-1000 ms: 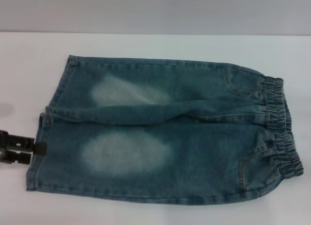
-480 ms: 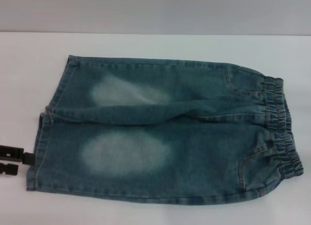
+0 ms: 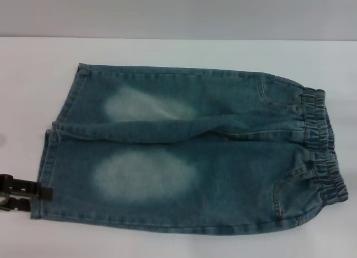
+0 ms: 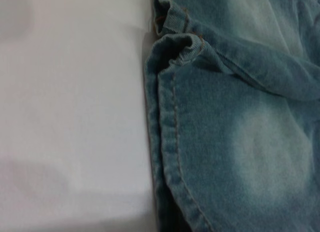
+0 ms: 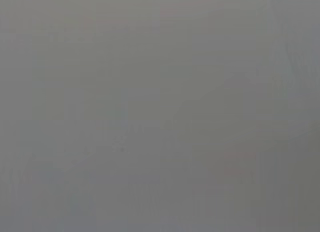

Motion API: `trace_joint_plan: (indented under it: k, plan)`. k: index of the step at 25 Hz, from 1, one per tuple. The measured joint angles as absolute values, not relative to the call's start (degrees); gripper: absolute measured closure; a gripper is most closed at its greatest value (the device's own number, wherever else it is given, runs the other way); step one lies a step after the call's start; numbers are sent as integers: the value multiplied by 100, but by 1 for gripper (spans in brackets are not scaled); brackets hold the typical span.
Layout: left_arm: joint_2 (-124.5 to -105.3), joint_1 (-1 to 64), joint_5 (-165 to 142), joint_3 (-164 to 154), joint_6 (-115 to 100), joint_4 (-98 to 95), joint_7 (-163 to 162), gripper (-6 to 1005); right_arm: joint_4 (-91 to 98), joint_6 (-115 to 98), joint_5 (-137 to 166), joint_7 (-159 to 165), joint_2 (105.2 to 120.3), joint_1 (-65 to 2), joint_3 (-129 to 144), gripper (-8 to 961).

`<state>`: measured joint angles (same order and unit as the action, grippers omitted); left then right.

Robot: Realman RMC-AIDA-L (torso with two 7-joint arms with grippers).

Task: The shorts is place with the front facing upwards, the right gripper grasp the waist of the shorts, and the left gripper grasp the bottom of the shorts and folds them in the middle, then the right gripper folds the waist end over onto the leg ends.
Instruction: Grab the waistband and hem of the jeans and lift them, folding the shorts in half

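The left hand (image 3: pixel 25 194) sits low at the left edge of the head view, on the white bench (image 3: pixel 178 52). Its two black fingers (image 3: pixel 22 186) point toward the shorts, and there is a wide gap between them, so it is almost fully open. Its tips are right at the hem of the near leg, at the bottom corner. I cannot tell if a tip is already under the cloth or only touching it. It is not pinching anything that I can see.

The right hand is not in any view. Its own camera shows only plain grey.

The shorts (image 3: pixel 189 152) lie flat on the bench with the front up. The leg ends (image 3: pixel 47 169) are on the left, next to the left hand. The waist (image 3: pixel 323 152) is on the right, all ruffled and stretchy.

In the left wrist view the hem (image 4: pixel 170 157) is thick and doubled, with a row of stitches, and the edge stands up a tiny bit off the bench.

I think the shorts are soft but a bit heavy and floppy, like all jeans cloth. They will bend and sag if lifted, not stay stiff. They will not break or slip much.

A good place to hold is the thick hem for the left hand, and the bunched waist band for the right hand, because both give a fat edge to pinch.
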<state>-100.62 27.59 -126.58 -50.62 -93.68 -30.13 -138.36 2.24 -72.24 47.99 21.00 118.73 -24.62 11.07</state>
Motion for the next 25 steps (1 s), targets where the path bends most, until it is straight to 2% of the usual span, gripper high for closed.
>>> trace_joint_plan:
  k: [14, 25]
  plan:
    - [-10166, 2807, -12675, -5099, -9200, -2979, -13768, 198, 240, -7203, 4791, 2108, 11859, -2461, 1106, 198]
    - [-10163, 2840, -12673, -5071, -9391, -3019, -13762, 217, 283, -7089, 4765, 2109, 11847, -2466, 1054, 198]
